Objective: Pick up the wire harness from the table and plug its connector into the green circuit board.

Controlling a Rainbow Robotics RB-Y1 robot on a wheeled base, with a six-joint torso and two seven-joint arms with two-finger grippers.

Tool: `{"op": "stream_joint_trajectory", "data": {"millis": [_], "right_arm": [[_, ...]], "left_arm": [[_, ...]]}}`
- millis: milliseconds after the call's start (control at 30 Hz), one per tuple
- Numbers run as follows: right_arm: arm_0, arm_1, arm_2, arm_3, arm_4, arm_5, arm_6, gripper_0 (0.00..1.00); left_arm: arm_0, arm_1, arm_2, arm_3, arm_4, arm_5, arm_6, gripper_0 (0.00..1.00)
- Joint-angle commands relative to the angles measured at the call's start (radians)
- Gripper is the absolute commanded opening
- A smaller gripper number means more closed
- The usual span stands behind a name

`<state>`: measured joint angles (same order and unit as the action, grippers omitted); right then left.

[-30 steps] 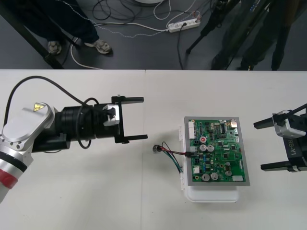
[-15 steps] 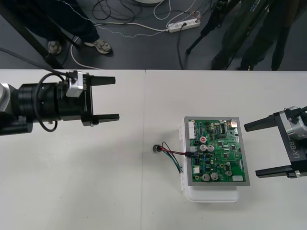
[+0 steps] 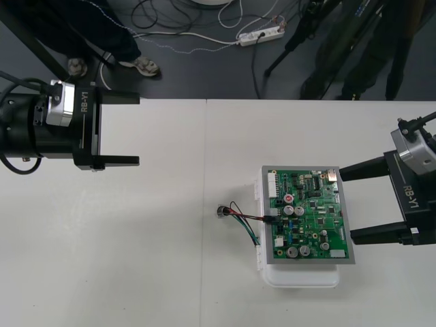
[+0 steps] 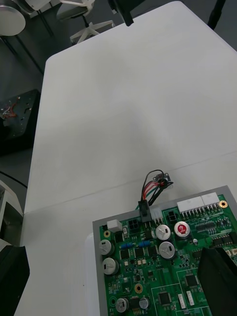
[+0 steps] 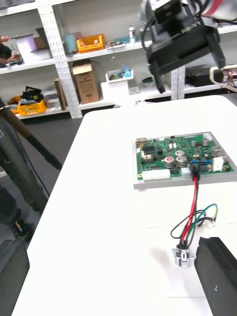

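On one board (image 3: 310, 214), one harness (image 3: 242, 219) sits plugged; left gripper (image 3: 139, 131) and right gripper (image 3: 346, 204) gape apart

Robotics lab: loose cables (image 3: 184, 37), power strip (image 3: 261, 35) and tripod legs (image 3: 289, 42) on dark floor (image 3: 204, 75).

Matt pale table (image 3: 136, 238), glossy green circuit board (image 3: 310, 216), shiny metal socket (image 3: 221, 212), plastic-sheathed wires (image 3: 248, 218)

Holds the left arm (image 3: 27, 129) level at the far left, with the left gripper (image 3: 139, 131) pointing right. Spreads its two black fingers (image 3: 119, 100) wide and parallel, one far, one nearer. Holds the right gripper (image 3: 346, 206) at the right edge, pointing left and angled slightly toward the near side, fingers likewise wide apart.
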<state>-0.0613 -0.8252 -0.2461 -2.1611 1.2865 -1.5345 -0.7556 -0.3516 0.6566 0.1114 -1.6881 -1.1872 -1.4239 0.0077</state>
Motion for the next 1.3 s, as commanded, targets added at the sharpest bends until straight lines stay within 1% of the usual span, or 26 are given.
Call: {"op": "stream_joint_trajectory", "data": {"millis": [33, 267, 500, 733, 1300], "right_arm": [[-0.069, 0.011, -0.061, -0.095, 0.031, 0.008, -0.05, 1.0], [-0.109, 0.015, -0.101, -0.183, 0.04, 0.008, -0.033, 1.0], [-0.146, 0.066, -0.111, -0.189, 0.03, -0.036, -0.022, 1.0], [-0.147, 0.072, -0.116, -0.204, 0.034, -0.036, -0.002, 1.0], [-0.146, 0.075, -0.084, -0.22, 0.056, -0.036, 0.084, 1.0]], "left_arm": [[0.011, 0.041, 0.051, -0.059, -0.006, -0.101, 0.135, 0.99], [0.063, 0.046, 0.083, -0.117, -0.006, -0.118, 0.153, 0.99], [0.065, 0.054, 0.09, -0.127, -0.006, -0.119, 0.169, 0.99], [0.065, 0.052, 0.09, -0.128, -0.015, -0.145, 0.175, 0.99], [0.082, 0.052, 0.09, -0.128, -0.051, -0.147, 0.172, 0.99]]}}
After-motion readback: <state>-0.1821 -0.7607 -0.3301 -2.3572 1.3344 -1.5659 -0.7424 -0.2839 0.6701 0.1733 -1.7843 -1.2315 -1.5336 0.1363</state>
